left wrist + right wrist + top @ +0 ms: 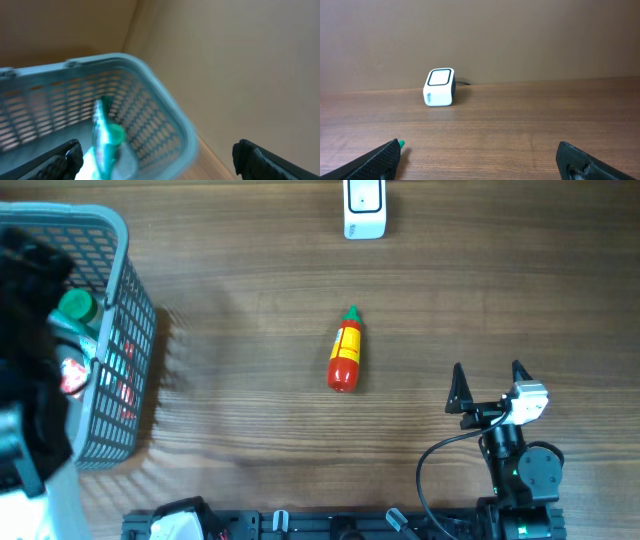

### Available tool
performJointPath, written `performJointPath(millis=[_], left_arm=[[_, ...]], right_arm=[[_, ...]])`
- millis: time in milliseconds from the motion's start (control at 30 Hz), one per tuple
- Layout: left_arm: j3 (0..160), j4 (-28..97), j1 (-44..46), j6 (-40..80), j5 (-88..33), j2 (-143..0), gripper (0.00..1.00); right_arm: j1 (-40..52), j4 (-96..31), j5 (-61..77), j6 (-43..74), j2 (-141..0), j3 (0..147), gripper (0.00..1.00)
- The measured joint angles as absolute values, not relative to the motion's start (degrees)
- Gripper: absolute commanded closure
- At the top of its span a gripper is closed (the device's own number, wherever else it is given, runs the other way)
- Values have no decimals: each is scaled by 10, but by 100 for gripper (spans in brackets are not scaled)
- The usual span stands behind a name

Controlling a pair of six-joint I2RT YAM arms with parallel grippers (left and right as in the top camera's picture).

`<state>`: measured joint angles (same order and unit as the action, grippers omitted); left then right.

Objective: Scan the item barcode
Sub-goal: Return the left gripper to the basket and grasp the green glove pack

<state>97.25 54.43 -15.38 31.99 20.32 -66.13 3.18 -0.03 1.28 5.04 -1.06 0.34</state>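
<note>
A red sauce bottle (345, 352) with a yellow label and a green tip lies on its side mid-table. The white barcode scanner (364, 208) stands at the far edge, and it shows in the right wrist view as a scanner (440, 87) well ahead. My right gripper (488, 385) rests open and empty to the right of the bottle. Only the bottle's green tip (401, 144) peeks past its left finger. My left gripper (157, 162) hangs open and empty above the basket (150, 75), over a green-capped item (116, 135).
The grey mesh basket (120, 300) fills the table's left side and holds several packaged goods, among them a green-capped one (78, 306). The left arm blurs dark over its left half. A black rail (330, 525) runs along the near edge.
</note>
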Motion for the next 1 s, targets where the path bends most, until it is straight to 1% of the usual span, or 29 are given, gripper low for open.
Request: performJointPath(millis=[133, 200, 300, 367, 467, 533, 867, 1000], left_arm=[[973, 556, -267, 327, 95, -707, 0], [973, 559, -338, 332, 13, -762, 0], [973, 554, -403, 334, -76, -825, 0], [973, 551, -428, 334, -120, -859, 0], [972, 544, -446, 335, -189, -916, 0], [972, 539, -446, 335, -213, -941, 0], [972, 555, -445, 331, -244, -1013, 0], [972, 558, -430, 306, -244, -1026, 0]], right_arm=[[32, 0, 13, 50, -11, 3, 0], [32, 0, 13, 50, -11, 3, 0], [32, 0, 13, 50, -11, 3, 0], [32, 0, 13, 50, -11, 3, 0], [32, 0, 13, 50, -11, 3, 0], [32, 0, 13, 50, -11, 3, 0], [32, 0, 13, 50, -11, 3, 0], [32, 0, 13, 50, -11, 4, 0]])
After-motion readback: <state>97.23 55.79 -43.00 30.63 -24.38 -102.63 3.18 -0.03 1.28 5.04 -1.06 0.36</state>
